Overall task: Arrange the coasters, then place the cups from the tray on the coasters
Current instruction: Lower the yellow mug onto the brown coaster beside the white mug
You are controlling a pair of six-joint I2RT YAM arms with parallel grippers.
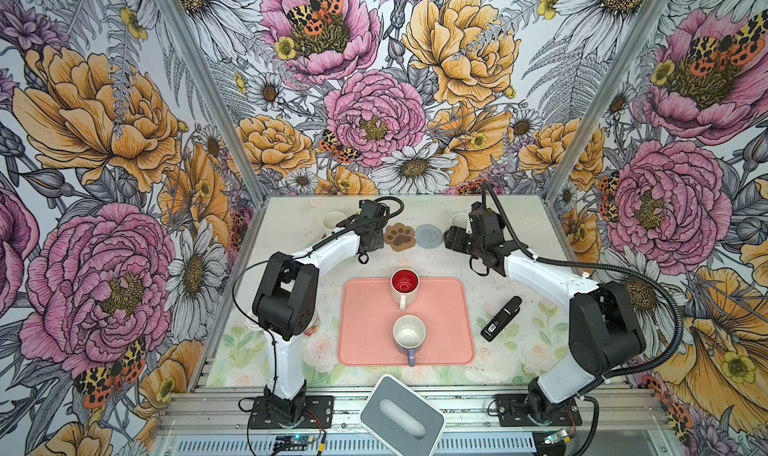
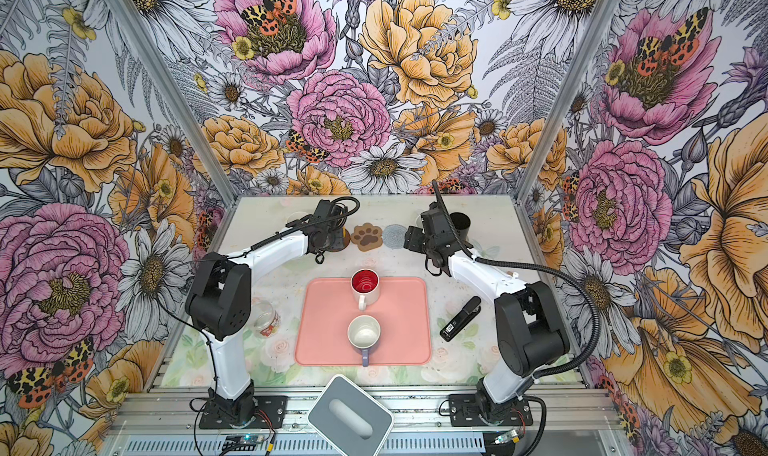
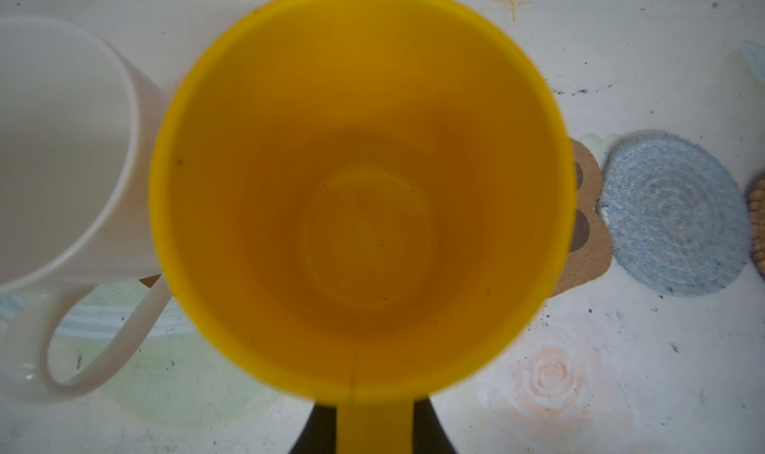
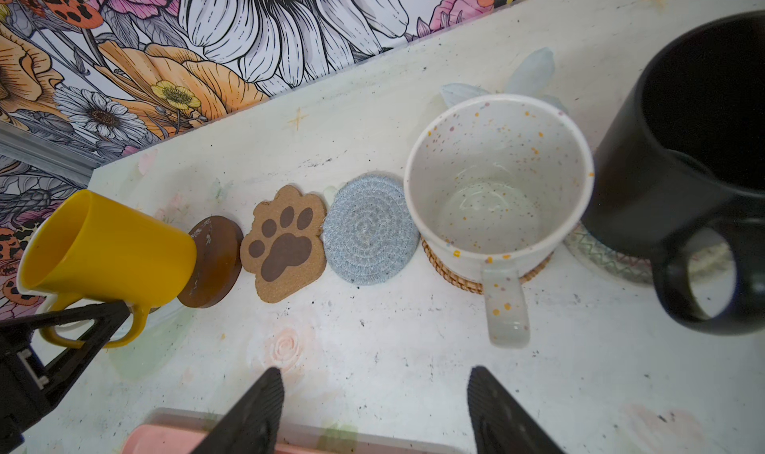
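Yellow mug (image 4: 103, 245), handle clamped in the left gripper (image 3: 374, 425), hung tilted at the brown disc (image 4: 215, 261), left of frame. Right gripper (image 4: 372, 410) stood wide, empty. Speckled mug (image 4: 496, 174) and black mug (image 4: 662, 174) sat on mats; two mugs stood unplaced on the tray (image 1: 449, 329), lower centre.

Overall light: bright, even and diffuse in both top views; the pale surface (image 1: 490, 262) is well lit and not washed out.
Shadows: faint and soft-edged under the cups in my right wrist view.
Glare: white ring reflections inside the red-lined cup (image 1: 404, 282); a sheen on the floor of the speckled cup (image 4: 492, 207).
Blur: the yellow cup (image 3: 360, 191) fills my left wrist view, its rim smeared; the cream-white cup (image 3: 62, 141) beside it is hazy.
Focus: the grey-blue coaster (image 3: 672, 220) beyond is sharper.
Edges: walls splay outward in the top views; the black cup (image 4: 683, 149) and my right fingers (image 4: 256, 419) look stretched.
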